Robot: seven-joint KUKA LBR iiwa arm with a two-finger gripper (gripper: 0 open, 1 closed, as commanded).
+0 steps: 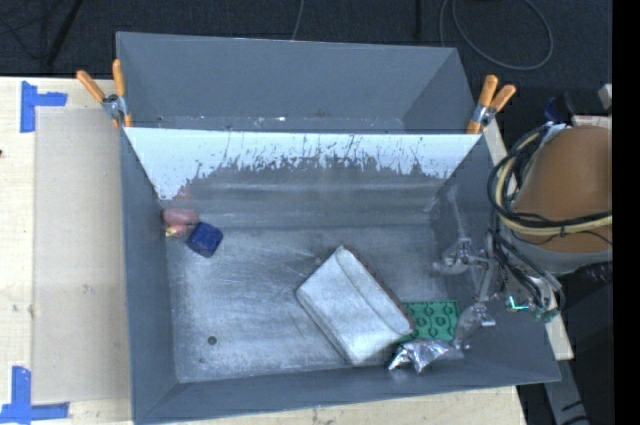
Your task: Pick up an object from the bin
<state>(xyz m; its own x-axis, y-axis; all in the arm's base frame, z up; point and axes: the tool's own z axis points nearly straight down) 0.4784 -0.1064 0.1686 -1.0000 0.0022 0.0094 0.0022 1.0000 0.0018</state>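
Note:
My gripper [466,291] hangs low at the bin's right wall, open, with nothing between its fingers. Just left of its lower fingertip a flat green studded plate [432,318] lies on the floor. A crumpled silvery wrapper [420,355] sits below that plate, in the front right corner. A white folded cloth pad [350,305] lies slantwise in the middle front, its right end touching the green plate.
A small blue cube [205,240] and a pinkish lump [180,217] rest by the left wall, far from the gripper. The arm with its orange cover and cables leans in over the right rim.

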